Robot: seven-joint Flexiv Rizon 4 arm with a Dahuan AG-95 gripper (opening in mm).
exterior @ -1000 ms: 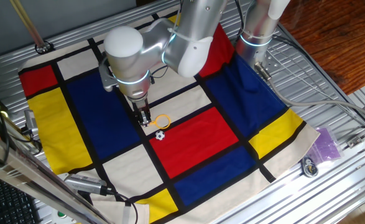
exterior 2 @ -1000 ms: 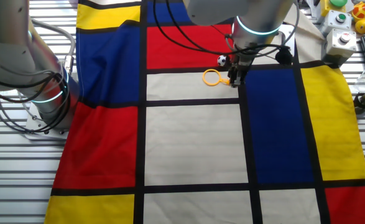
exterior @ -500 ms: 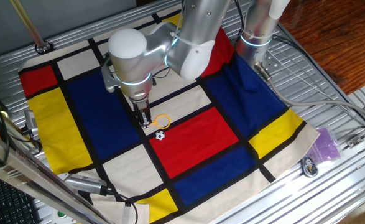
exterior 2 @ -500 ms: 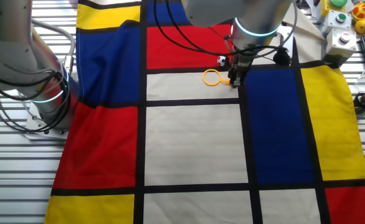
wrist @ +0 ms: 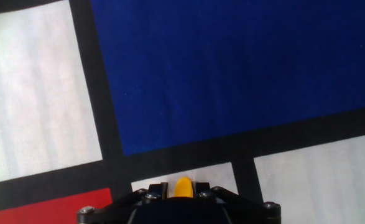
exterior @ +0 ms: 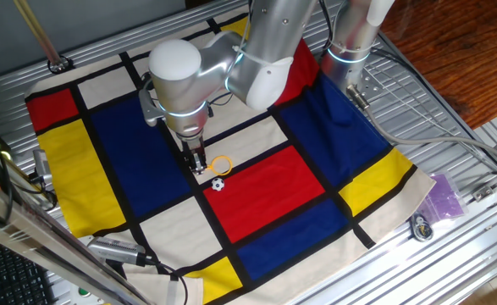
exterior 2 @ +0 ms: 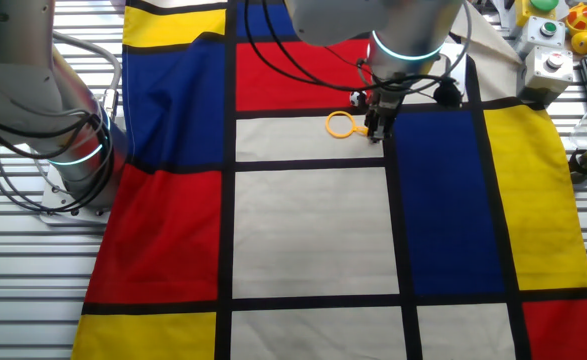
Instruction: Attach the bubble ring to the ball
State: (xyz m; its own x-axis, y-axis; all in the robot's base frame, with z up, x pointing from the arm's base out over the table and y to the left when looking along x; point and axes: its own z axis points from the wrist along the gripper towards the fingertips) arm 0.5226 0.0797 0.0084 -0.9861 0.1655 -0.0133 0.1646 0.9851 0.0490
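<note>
The bubble ring (exterior: pixel 221 164) is a thin yellow-orange hoop with a short handle. It lies low over the cloth at the corner of a white and a red patch, and shows in the other fixed view (exterior 2: pixel 341 125) too. My gripper (exterior: pixel 199 166) is shut on its handle (wrist: pixel 183 187), which shows as an orange tip between the jaws in the hand view. The ball (exterior: pixel 218 184), tiny and white with black patches, sits on the red patch just in front of the hoop, outside it. In the other fixed view the ball (exterior 2: pixel 355 98) is partly hidden behind the gripper (exterior 2: pixel 376 128).
A patchwork cloth (exterior: pixel 265 203) of red, blue, yellow and white squares covers the table. A second arm's base (exterior: pixel 350 42) stands at the back right. A button box and coloured toys (exterior 2: pixel 558 40) sit at one corner. A purple bag (exterior: pixel 445 196) lies off the cloth.
The arm's upper body has shifted slightly. The gripper, the ring and the ball stay almost where they were.
</note>
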